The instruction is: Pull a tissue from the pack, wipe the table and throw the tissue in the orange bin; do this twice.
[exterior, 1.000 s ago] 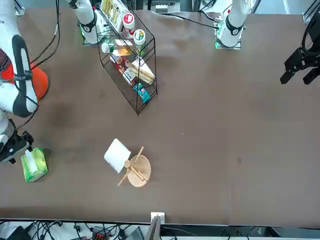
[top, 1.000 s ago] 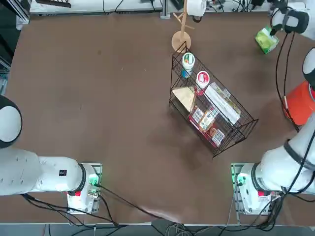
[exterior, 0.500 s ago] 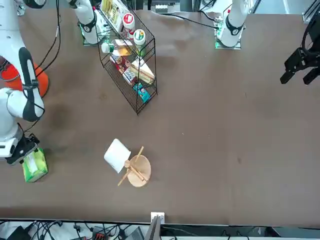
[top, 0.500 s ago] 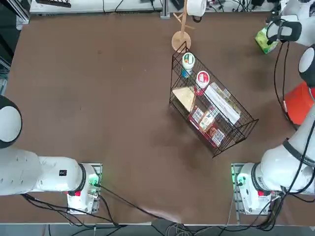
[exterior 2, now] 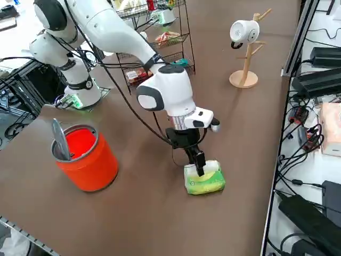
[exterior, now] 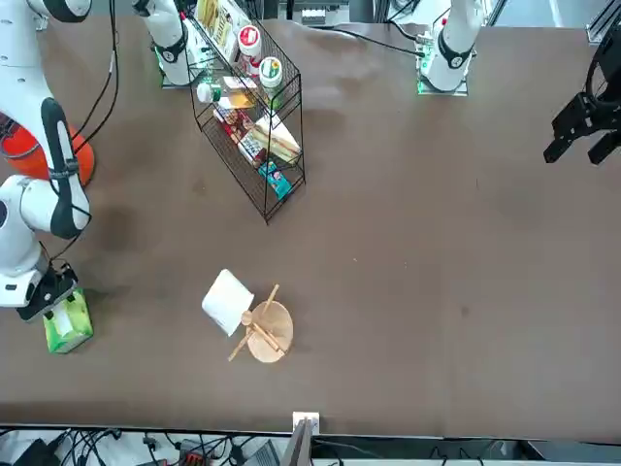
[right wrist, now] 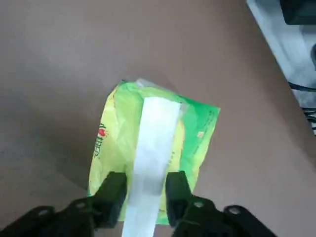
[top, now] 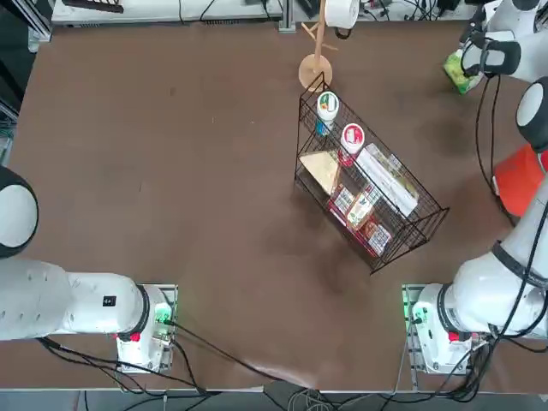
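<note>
Pack (right wrist: 153,148) bright green, a white tissue strip (right wrist: 150,163) down its face; right gripper (right wrist: 146,190) jaws narrowed astride the strip.

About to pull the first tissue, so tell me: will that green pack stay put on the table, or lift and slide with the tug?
The pack looks soft and crinkled, so probably light: it may lift or slide. The right gripper straddles the white tissue strip, which looks thin and floppy and could tear. Nothing on the table braces the pack.

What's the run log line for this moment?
right gripper: down on pack, fingers astride white tissue strip | orange bin: apart, nearer robot
</note>
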### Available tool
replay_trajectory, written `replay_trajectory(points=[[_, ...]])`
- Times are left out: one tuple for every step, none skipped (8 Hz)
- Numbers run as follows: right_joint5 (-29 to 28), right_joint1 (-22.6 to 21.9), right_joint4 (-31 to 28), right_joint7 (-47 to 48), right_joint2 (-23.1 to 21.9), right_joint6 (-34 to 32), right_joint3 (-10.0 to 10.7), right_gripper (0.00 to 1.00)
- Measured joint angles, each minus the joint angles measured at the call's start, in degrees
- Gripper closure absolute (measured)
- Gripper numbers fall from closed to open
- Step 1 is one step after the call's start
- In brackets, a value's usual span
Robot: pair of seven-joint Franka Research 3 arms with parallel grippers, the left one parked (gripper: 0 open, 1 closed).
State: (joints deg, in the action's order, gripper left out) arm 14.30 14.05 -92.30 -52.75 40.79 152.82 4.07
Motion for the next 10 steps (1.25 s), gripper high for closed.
replay_trajectory(points=[[0.00,0.02,0.34,0.00,0.00,0.00,0.00,0.75],[0.00,0.03,0.74,0.00,0.01,0.01,0.00,0.87],[-0.02,0.03,1.38,0.00,0.00,0.01,0.00,0.97],[-0.02,0.08,1.88,0.00,-0.03,-0.12,0.00,0.99],[-0.08,0.08,2.46,0.00,-0.20,-1.19,-0.01,0.99],[-0.59,0.01,3.32,0.02,-1.13,-3.98,-0.11,0.99],[-2.11,-0.15,4.30,0.23,-3.10,-8.40,-0.43,0.99],[-4.40,-0.53,4.83,0.81,-5.97,-13.71,-0.78,0.99],[-6.17,-1.43,5.07,2.72,-9.28,-19.93,-1.07,0.99],[-7.00,-3.15,5.18,7.17,-12.78,-27.25,-1.24,0.99]])
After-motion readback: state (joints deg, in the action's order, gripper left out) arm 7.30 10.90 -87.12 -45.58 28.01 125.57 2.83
